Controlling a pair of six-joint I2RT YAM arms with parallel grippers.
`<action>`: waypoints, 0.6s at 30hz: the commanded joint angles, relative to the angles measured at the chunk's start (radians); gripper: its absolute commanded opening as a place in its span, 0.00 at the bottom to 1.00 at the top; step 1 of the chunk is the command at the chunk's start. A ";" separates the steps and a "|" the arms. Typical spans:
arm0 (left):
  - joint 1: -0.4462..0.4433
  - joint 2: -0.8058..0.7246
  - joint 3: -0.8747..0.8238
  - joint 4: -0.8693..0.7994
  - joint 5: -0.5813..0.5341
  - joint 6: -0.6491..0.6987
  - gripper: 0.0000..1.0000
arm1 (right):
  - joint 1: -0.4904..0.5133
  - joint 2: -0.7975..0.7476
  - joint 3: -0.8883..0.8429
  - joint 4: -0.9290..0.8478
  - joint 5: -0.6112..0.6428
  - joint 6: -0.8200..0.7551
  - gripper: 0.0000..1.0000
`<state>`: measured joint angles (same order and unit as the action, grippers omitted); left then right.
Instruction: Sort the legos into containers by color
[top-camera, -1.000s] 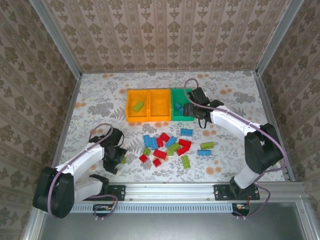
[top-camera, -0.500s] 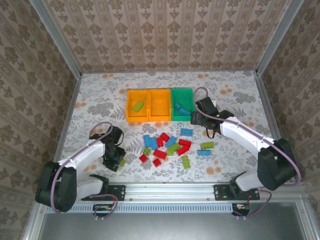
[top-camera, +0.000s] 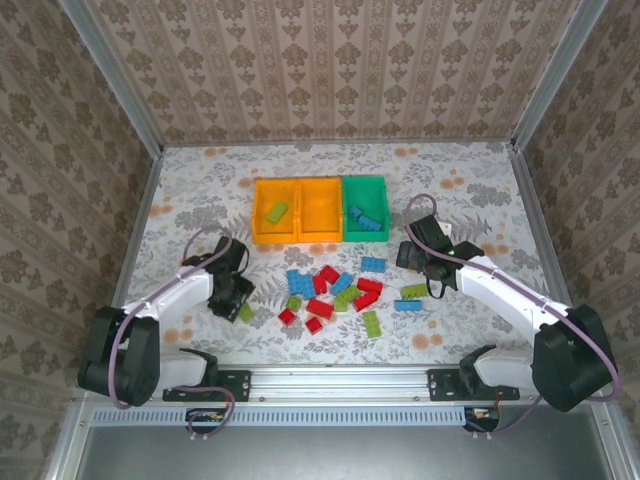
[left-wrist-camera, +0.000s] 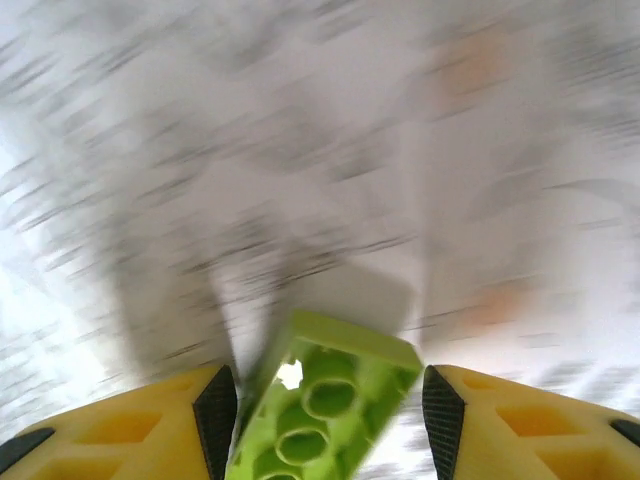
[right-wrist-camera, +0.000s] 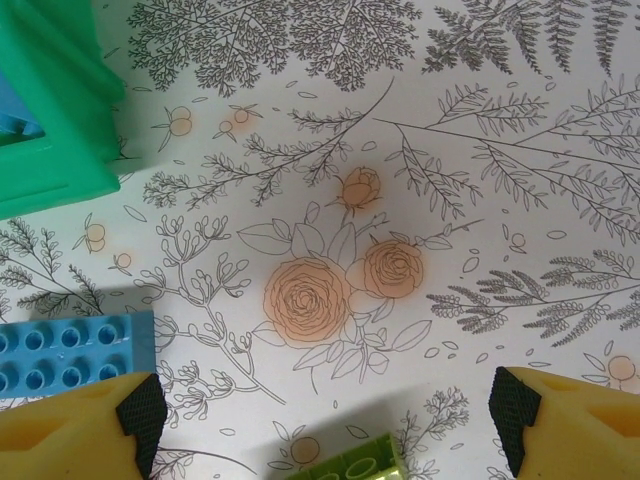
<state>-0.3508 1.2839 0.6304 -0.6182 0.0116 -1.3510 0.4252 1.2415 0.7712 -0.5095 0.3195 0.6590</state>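
- Lime lego (left-wrist-camera: 325, 400) shows its hollow underside with round tubes to the left wrist camera. It sits tilted between the yellow fingers (left-wrist-camera: 120, 430) of the left gripper (left-wrist-camera: 328, 410), whose jaws pinch its sides, and the backdrop there is blurred
- Seen from above, this gripper is at the front left of the surface (top-camera: 190, 190), just left of the pile
- Loose legos (top-camera: 330, 288) are small studded bricks in red, light blue and lime. They cluster mid-surface toward the front, several touching, with a few blue and lime strays to the right
- Three bins stand in a row behind the pile, walls touching: two orange (top-camera: 275, 238) on the left and one green (top-camera: 364, 237) on the right
- The leftmost orange bin holds one lime brick (top-camera: 277, 211), and the green bin holds blue bricks (top-camera: 362, 216)
- Right gripper (right-wrist-camera: 325, 410) hovers with jaws spread wide and nothing between them. Below it are a blue lego (right-wrist-camera: 75, 350) just beside one finger, a lime one (right-wrist-camera: 345, 462) at the view's bottom edge, and the green bin's corner at top left
- Metal rails (top-camera: 340, 378) border the surface at front and sides, and papered walls (top-camera: 340, 70) rise behind
- Bare floral surface lies left of the bins, behind them, across the right rear, and in a strip between bins and pile
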 joint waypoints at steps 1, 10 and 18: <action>0.009 0.027 0.072 0.161 -0.057 0.100 0.55 | -0.008 -0.040 -0.010 -0.051 0.026 0.030 0.88; 0.012 -0.004 0.023 0.137 -0.034 0.113 0.60 | -0.013 -0.071 -0.030 -0.066 0.025 0.043 0.89; 0.030 0.018 0.064 0.107 0.035 0.315 0.79 | -0.015 -0.041 -0.034 -0.034 0.001 0.044 0.89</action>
<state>-0.3309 1.2789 0.6453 -0.4862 0.0135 -1.1595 0.4149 1.1896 0.7429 -0.5381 0.3187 0.6861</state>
